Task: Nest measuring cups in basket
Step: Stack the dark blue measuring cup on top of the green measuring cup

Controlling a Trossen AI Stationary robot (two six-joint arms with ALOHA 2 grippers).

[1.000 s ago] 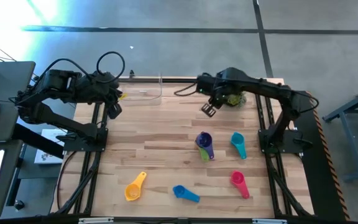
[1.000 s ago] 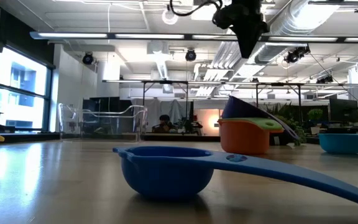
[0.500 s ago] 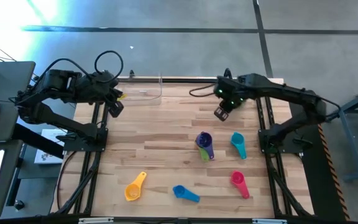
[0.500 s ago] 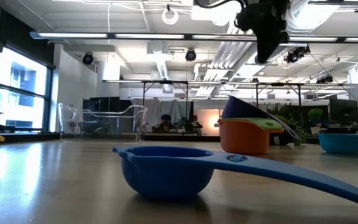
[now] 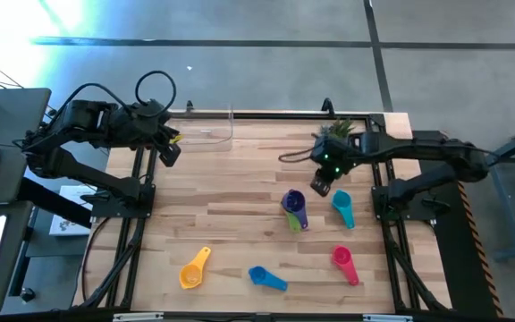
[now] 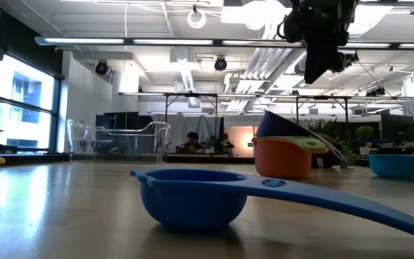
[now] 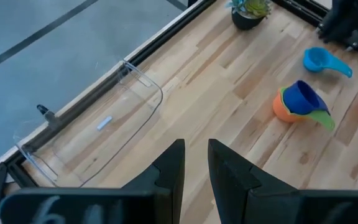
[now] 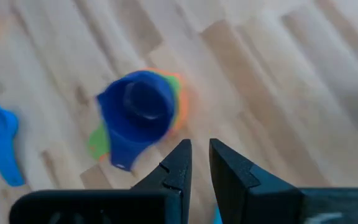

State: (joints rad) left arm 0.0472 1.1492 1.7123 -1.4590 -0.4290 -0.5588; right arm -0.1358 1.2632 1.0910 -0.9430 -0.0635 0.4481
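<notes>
the measuring cups lay spread over the worktop (image 5: 240,192), none of them in the basket (image 5: 209,127). a stack of three, purple (image 5: 293,200) on top of green (image 5: 295,221) and orange (image 7: 283,111), sat near the middle of the worktop. the teal cup (image 5: 341,207) lay just to the right of the stack. the pink cup (image 5: 343,262) was nearer the front right, the blue cup (image 5: 265,277) at the front centre, and the yellow cup (image 5: 193,268) at the front left. the clear basket stood at the back edge, left of centre, well apart from all the cups.

the right gripper (image 5: 319,186) hung in the air above the worktop, between the stack and the teal cup and touching neither. its fingers (image 8: 178,163) stood narrow, with only a slim gap and nothing between them. the left gripper (image 5: 169,152) waited near the back left, beside the basket. its fingers (image 7: 171,170) were also narrow and held nothing.

a small potted plant (image 5: 336,131) stood at the back right of the worktop.
</notes>
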